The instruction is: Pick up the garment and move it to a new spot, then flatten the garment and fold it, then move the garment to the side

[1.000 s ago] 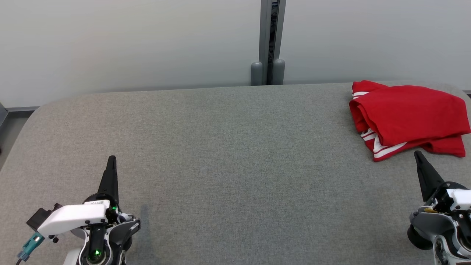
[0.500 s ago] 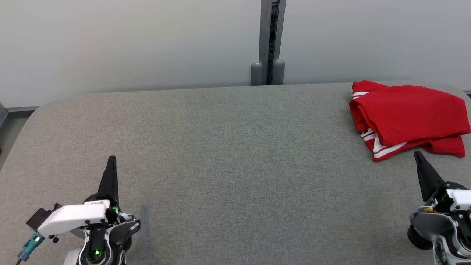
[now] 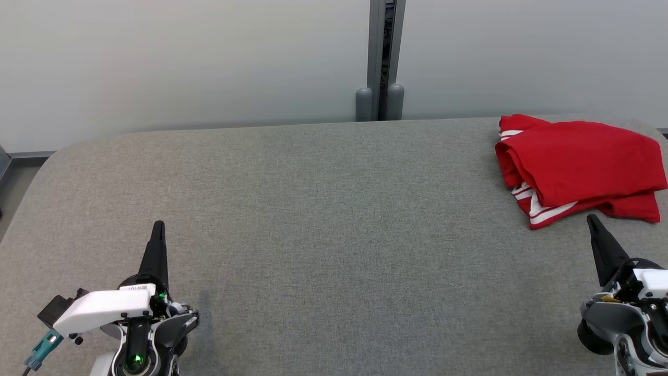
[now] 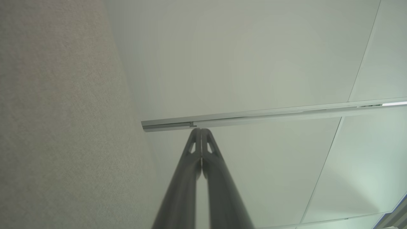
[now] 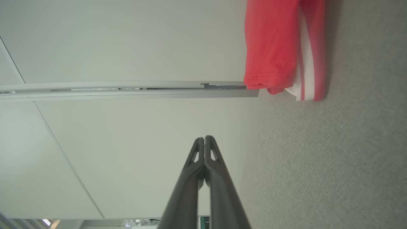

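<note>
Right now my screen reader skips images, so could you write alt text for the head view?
A red garment with white stripes lies folded at the far right of a grey table. The left claw and right claw, both shut and empty, sit at the near corners, the right one just short of the garment.

Grey fabric-covered table (image 3: 313,219), rounded far corners, wall beyond. Folded red garment (image 3: 579,167) with white stripes lies at far right corner.
</note>
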